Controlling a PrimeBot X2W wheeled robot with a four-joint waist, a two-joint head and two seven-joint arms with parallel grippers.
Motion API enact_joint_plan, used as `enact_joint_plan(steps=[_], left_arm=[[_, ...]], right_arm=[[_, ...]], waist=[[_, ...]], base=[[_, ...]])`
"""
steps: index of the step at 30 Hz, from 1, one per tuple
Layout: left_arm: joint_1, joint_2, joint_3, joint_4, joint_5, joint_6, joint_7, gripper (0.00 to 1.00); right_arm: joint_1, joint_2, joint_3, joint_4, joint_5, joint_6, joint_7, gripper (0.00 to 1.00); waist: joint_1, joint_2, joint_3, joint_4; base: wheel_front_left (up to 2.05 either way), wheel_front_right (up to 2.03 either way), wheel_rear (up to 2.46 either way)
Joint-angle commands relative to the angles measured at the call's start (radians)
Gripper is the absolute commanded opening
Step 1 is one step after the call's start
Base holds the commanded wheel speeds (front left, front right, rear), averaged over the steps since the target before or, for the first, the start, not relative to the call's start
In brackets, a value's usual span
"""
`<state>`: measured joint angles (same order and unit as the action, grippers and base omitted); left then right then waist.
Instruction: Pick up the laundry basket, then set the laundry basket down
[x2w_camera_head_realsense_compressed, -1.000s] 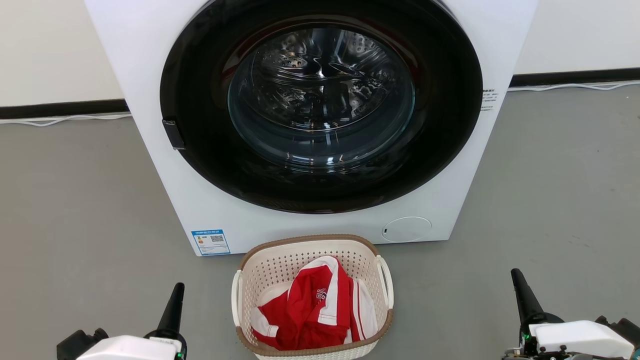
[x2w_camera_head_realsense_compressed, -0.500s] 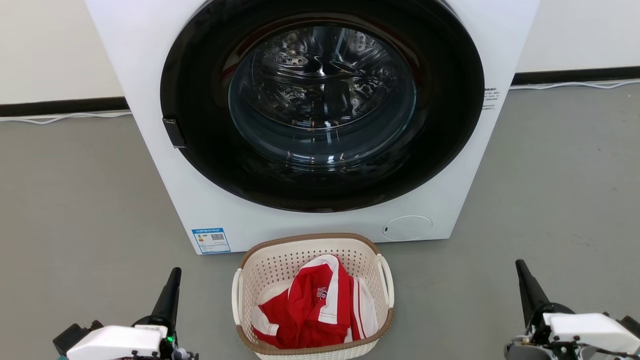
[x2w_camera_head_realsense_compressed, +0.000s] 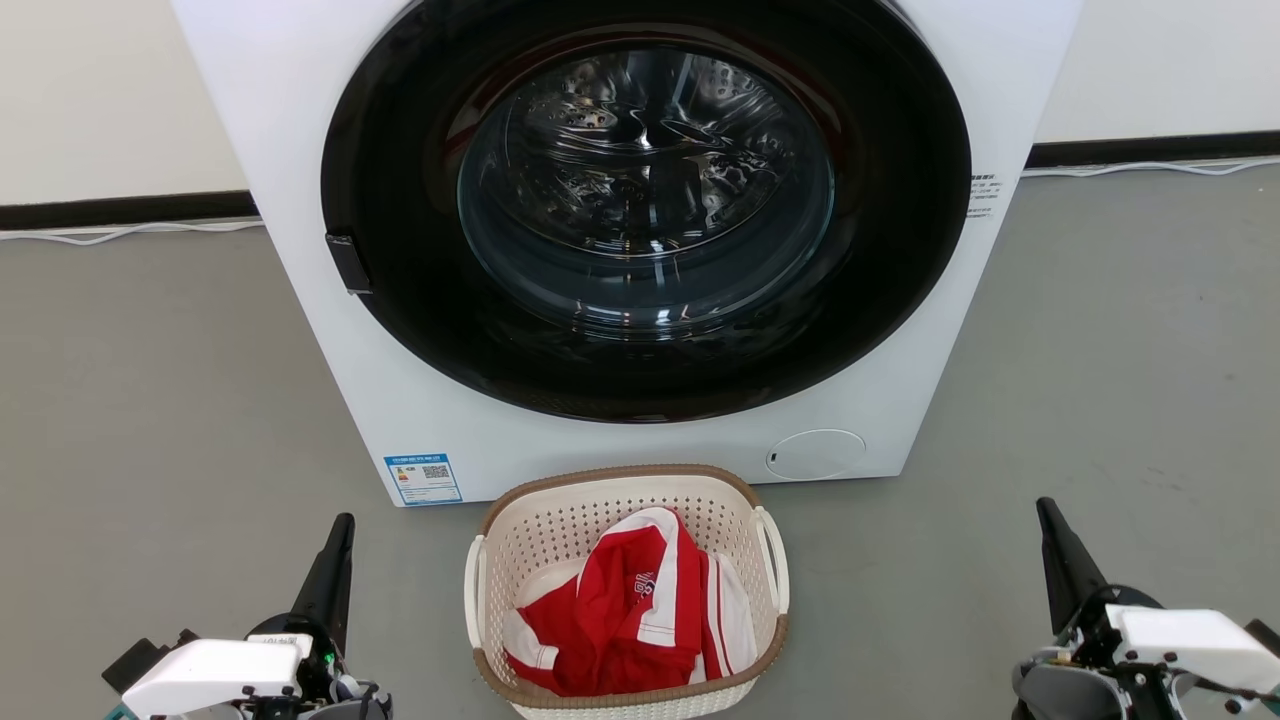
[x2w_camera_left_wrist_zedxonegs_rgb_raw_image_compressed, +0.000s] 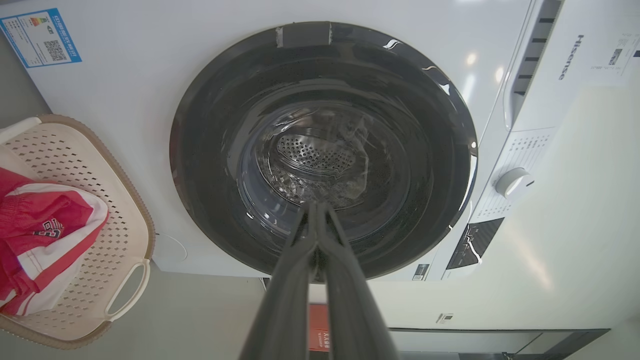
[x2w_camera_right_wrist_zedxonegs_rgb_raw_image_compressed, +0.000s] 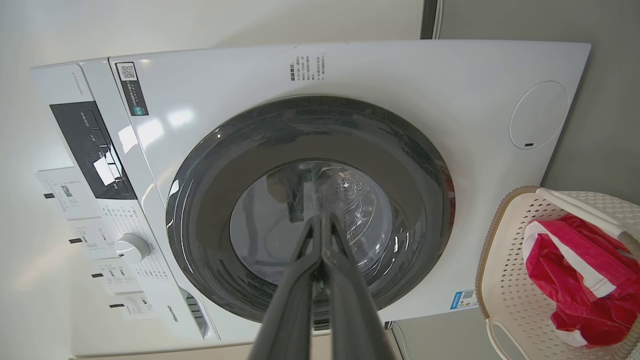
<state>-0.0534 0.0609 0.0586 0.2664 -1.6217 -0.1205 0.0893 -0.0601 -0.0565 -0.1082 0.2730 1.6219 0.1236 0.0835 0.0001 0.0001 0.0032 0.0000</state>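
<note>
The laundry basket (x2w_camera_head_realsense_compressed: 560, 525) is cream perforated plastic with a brown rim and white loop handles. It stands on the grey floor just in front of the washing machine, with a red and white garment (x2w_camera_head_realsense_compressed: 625, 620) inside. My left gripper (x2w_camera_head_realsense_compressed: 343, 522) is shut, off to the basket's left and apart from it. My right gripper (x2w_camera_head_realsense_compressed: 1045, 506) is shut too, farther off on the basket's right. The basket (x2w_camera_left_wrist_zedxonegs_rgb_raw_image_compressed: 115, 220) appears at the left edge of the left wrist view and the basket (x2w_camera_right_wrist_zedxonegs_rgb_raw_image_compressed: 505, 270) at the lower right of the right wrist view. Both wrist views show closed fingers pointing at the machine's door.
A white front-loading washing machine (x2w_camera_head_realsense_compressed: 300, 150) with a dark round glass door (x2w_camera_head_realsense_compressed: 645, 200) fills the space behind the basket. Grey floor (x2w_camera_head_realsense_compressed: 150, 400) spreads to both sides. A white cable (x2w_camera_head_realsense_compressed: 120, 237) runs along the dark skirting at the wall.
Both grippers have risen slightly in the head view, their tips reaching farther forward. The basket has stayed where it was; the view has shifted only a little.
</note>
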Motion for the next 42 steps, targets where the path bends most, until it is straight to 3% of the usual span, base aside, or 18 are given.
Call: enact_joint_plan(steps=[1,42], left_arm=[[-0.053,0.007,0.031,-0.022,-0.007,-0.010,0.005,0.00],[-0.053,0.000,0.041,-0.022,0.002,-0.010,0.013,0.00]], right_arm=[[-0.046,-0.011,0.018,-0.030,0.006,0.007,0.011,0.00],[-0.047,-0.004,0.008,-0.029,-0.002,0.007,0.019,0.00]], waist=[[-0.0001,-0.0001,0.000,0.000],[-0.0001,-0.0001,0.000,0.000]], base=[[0.00,0.00,0.00],[0.00,0.00,0.00]])
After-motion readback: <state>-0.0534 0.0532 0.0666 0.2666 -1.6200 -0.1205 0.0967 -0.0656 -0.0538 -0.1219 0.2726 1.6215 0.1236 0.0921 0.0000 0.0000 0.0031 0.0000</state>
